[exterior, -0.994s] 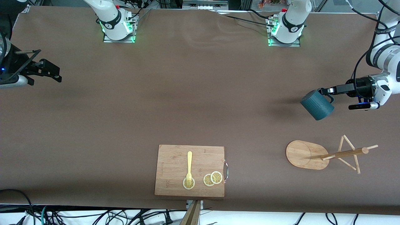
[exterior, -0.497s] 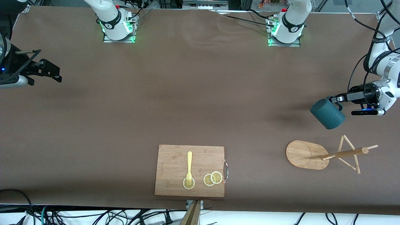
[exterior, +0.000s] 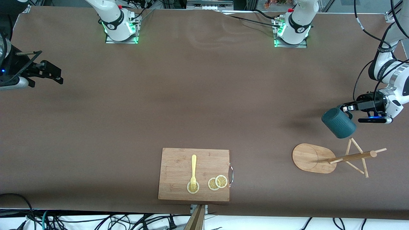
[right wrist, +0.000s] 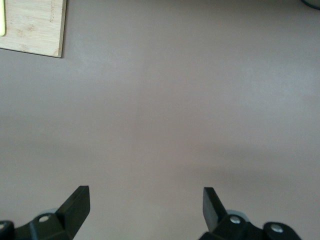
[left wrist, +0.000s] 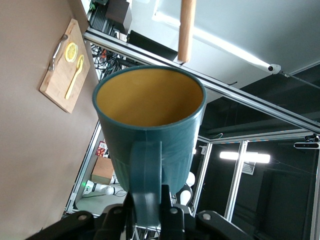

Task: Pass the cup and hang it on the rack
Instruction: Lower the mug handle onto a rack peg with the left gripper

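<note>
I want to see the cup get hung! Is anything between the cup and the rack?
No. In the front view only bare brown table shows between the cup, held in the left gripper, and the rack.

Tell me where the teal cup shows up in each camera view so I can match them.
Front view: the cup hangs tilted from the left gripper, above the rack.
Left wrist view: cup fills the middle, gripped by its handle.
Right wrist view: not in it.
Shared landmark: the cutting board.

Bamboo cutting board (exterior: 194, 174) near the front edge of the brown table (exterior: 179, 105); on it a yellow fork (exterior: 193, 171) and three lemon slices (exterior: 217, 182).
</note>
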Tool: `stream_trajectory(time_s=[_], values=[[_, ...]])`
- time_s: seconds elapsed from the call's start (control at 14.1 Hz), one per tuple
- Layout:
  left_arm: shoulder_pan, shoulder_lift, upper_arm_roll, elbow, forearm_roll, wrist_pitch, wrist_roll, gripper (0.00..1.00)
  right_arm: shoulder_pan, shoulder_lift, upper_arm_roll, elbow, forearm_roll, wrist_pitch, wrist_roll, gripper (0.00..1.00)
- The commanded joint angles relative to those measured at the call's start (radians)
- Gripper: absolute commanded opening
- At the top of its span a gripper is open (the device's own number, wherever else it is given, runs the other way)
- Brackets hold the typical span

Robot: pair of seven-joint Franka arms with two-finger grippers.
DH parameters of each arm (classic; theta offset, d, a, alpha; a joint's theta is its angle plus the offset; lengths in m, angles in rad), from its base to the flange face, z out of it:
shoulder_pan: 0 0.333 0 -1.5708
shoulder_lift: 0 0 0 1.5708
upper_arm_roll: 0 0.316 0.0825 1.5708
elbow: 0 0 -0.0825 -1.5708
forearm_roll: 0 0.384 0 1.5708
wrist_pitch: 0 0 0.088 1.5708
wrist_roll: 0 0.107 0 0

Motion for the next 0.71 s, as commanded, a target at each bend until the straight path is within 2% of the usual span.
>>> stream_trajectory(time_s=[0.0, 0.64], values=[[0.009, 0.050, -0.010, 0.075, -0.036, -0.042, -0.005, 0.00, 0.001, -0.001, 0.003, 0.008, 0.002, -0.001, 0.005, 1.00], [0.012, 0.133, -0.010, 0.160, -0.113, -0.068, -0.005, 0.00, 0.003, -0.002, 0.004, 0.006, -0.002, -0.008, 0.005, 1.00]])
